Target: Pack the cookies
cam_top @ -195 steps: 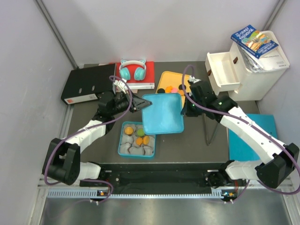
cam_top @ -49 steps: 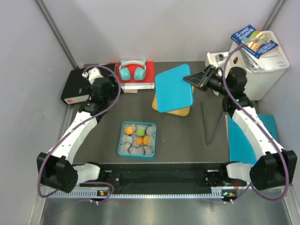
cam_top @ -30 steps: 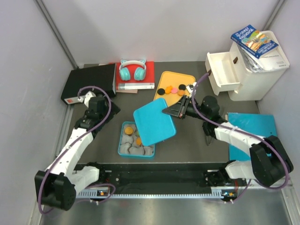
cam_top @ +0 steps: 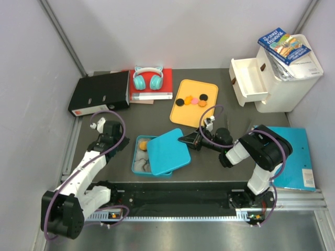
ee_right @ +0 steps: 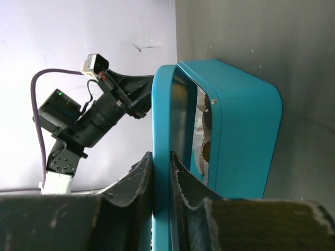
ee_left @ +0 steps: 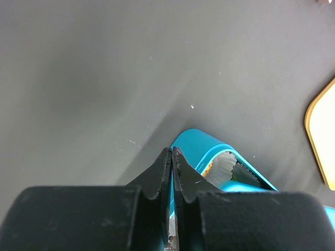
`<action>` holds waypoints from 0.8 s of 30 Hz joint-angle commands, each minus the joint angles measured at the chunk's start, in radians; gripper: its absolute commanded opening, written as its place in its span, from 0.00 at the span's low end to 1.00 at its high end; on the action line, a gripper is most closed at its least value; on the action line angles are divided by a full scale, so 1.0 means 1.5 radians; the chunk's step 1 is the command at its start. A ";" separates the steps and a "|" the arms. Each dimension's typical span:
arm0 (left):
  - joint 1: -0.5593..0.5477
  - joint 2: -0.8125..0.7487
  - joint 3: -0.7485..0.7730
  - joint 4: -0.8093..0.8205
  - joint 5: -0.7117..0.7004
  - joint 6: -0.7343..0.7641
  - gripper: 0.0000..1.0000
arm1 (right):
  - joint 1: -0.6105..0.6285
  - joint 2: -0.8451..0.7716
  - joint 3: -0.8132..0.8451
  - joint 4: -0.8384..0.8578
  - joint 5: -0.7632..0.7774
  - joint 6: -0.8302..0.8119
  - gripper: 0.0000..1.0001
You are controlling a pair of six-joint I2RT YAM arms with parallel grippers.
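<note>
Cookies, small flat round discs [cam_top: 191, 100], lie partly on the yellow tray [cam_top: 186, 116] and partly in the teal rectangular box [cam_top: 134, 157] at seven o'clock from it. My right gripper [cam_top: 189, 140] is clamped on the teal lid [cam_top: 167, 151], which I judge needs shifting toward nine o'clock. My left gripper [ee_left: 171, 152] is pinched together, empty.

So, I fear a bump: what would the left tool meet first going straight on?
Likely the blue tin at its near corner, just beyond the left tool; depth is unclear, so maybe the table first.

Bright, even light — soft shadows, little glare
</note>
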 commanded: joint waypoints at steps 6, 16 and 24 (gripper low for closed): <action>-0.001 0.007 -0.028 0.056 0.022 -0.018 0.10 | 0.015 0.024 -0.008 0.228 0.026 -0.024 0.00; -0.002 0.013 -0.039 0.068 0.051 -0.024 0.08 | 0.025 0.030 -0.042 0.228 0.071 -0.072 0.00; -0.001 0.019 -0.074 0.121 0.100 -0.054 0.00 | 0.026 -0.009 -0.047 0.229 0.127 -0.130 0.00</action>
